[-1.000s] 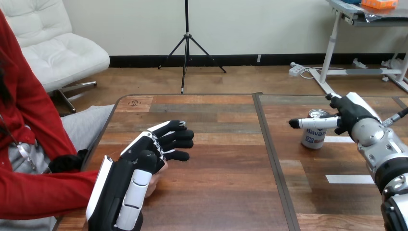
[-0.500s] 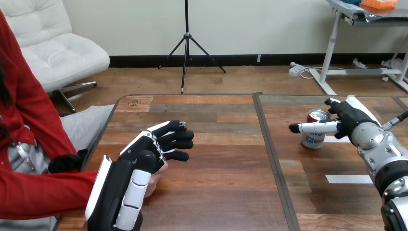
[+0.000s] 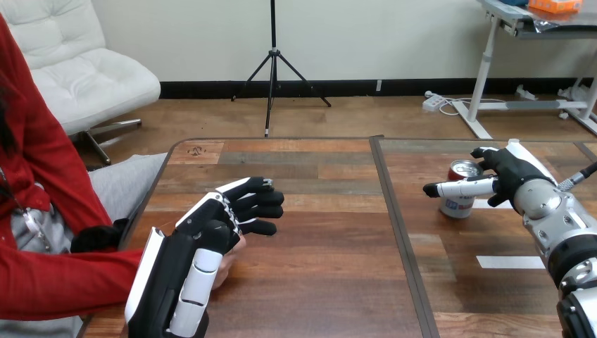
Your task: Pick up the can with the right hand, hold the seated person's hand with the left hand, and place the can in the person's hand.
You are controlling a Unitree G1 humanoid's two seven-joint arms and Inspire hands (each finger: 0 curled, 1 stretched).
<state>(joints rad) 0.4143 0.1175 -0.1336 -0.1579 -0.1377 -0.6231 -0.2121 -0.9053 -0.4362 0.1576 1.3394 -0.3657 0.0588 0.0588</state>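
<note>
On table's (image 3: 317,282) right, upright can (image 3: 458,204), right hand (image 3: 517,172) spread around it

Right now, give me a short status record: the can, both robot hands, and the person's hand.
can: upright on the table, right half
right hand: at the can, partly in front of it and partly behind; grip cannot be told
left hand: lying over the person's hand near the table's left edge; hold cannot be told
person's hand: under the left hand, mostly covered
progress: can not yet lifted
</note>
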